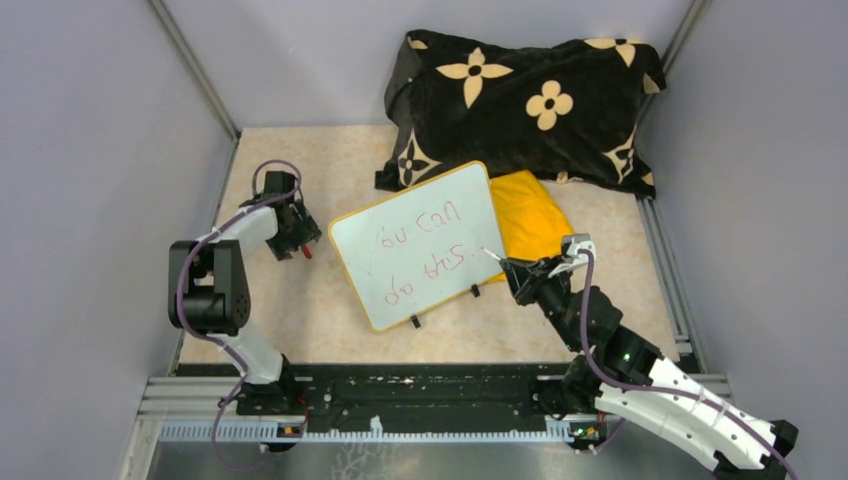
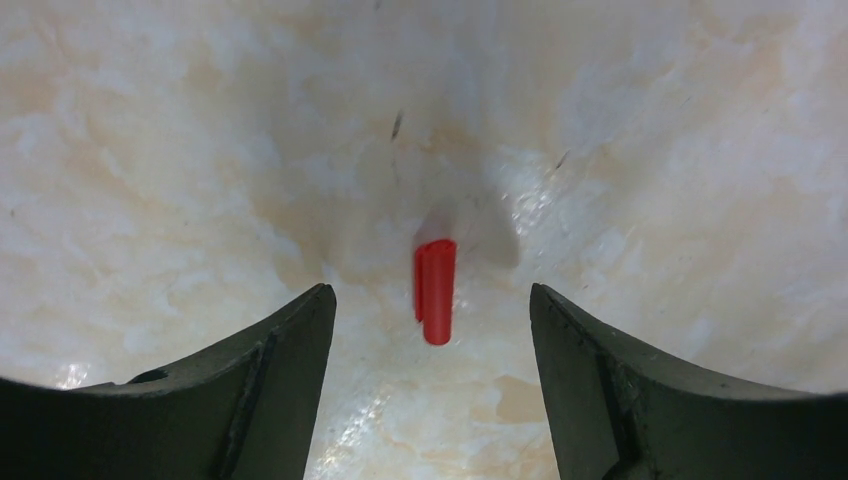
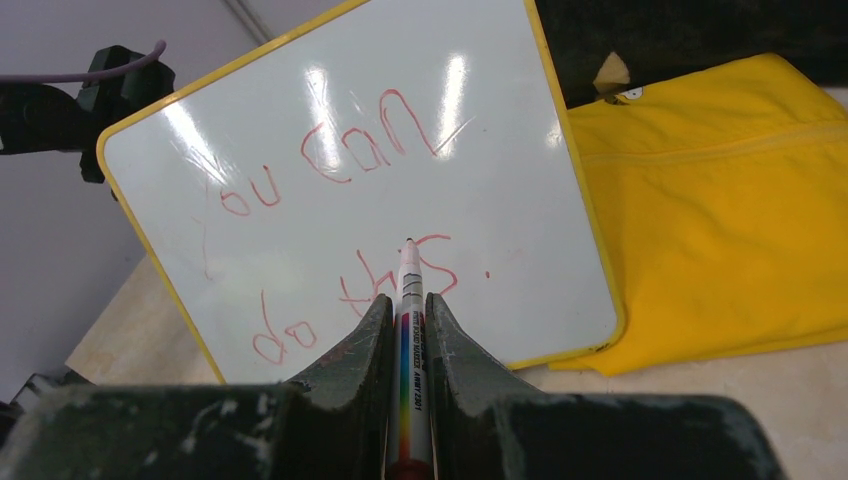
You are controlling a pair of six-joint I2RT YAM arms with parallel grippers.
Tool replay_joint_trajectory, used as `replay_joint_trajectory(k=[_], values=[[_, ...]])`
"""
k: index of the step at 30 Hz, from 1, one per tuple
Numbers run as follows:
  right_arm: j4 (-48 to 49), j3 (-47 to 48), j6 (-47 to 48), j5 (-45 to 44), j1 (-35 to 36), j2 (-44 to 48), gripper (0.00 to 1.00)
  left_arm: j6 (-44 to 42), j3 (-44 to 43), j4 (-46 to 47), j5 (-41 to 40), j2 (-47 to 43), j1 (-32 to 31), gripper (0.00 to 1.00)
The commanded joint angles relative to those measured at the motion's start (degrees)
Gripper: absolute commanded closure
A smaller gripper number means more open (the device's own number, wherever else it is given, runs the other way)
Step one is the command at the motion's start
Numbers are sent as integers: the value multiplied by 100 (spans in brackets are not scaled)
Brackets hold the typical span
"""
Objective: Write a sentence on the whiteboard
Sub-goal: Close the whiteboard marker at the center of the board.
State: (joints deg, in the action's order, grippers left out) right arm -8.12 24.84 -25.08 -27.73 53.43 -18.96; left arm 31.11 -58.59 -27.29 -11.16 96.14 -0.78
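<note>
Holding entry, right end effector (image 3: 408,312): jaws narrow, clamped on a marker (image 3: 409,268), its barrel between the fingers.
- Marker's long axis: 12 o'clock in the wrist view, about 10 o'clock in the overhead view, nib towards the whiteboard (image 3: 500,230). The nib sits over the lower line of writing. Whether it touches the surface cannot be told.
- Whiteboard: at 10 o'clock from this end effector, just beside it, so the right arm is much the nearer. In the overhead view its long side runs from 8 to 2 o'clock and its far right corner overlaps a yellow cloth (image 1: 535,215).
- Sentence (image 3: 350,165): thin red handwriting in two lines, seemingly "You can" over "do this", with a dot after the last word. By judgement the writing is finished or nearly so.

Left end effector (image 2: 430,300): jaws wide, empty, hanging over the desk (image 2: 200,150) at 9 o'clock from the board. A red cap (image 2: 436,262) lies between the fingers, touching neither, with its long axis at 12 o'clock. Capping is the likely next step.

Beyond, at 12 o'clock: a dark flowered cushion (image 1: 520,95).
</note>
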Motion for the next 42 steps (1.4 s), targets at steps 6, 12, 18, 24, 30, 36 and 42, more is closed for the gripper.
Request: replay_joint_trajectory(k=[6,12,18,24,30,36,42], values=[[171,154,82,-46,-43,60,100,-132,-369,-186,-8,501,21,32],[222,126,91,-51,-44,14,100,-105,-305,-115,-55,613,31,33],[224,126,88,-75,-47,-20,100,-92,-229,-87,-10,702,33,41],[206,131,98,-73,-43,-20,100,-143,-247,-129,-10,752,29,50],[214,126,100,-74,-43,-20,100,-176,-451,-419,-164,920,28,52],[219,126,100,-76,-43,-11,100,-132,-547,-566,-254,1005,-14,51],[214,114,91,-87,-41,19,100,-26,-543,-687,-405,1015,-204,47]])
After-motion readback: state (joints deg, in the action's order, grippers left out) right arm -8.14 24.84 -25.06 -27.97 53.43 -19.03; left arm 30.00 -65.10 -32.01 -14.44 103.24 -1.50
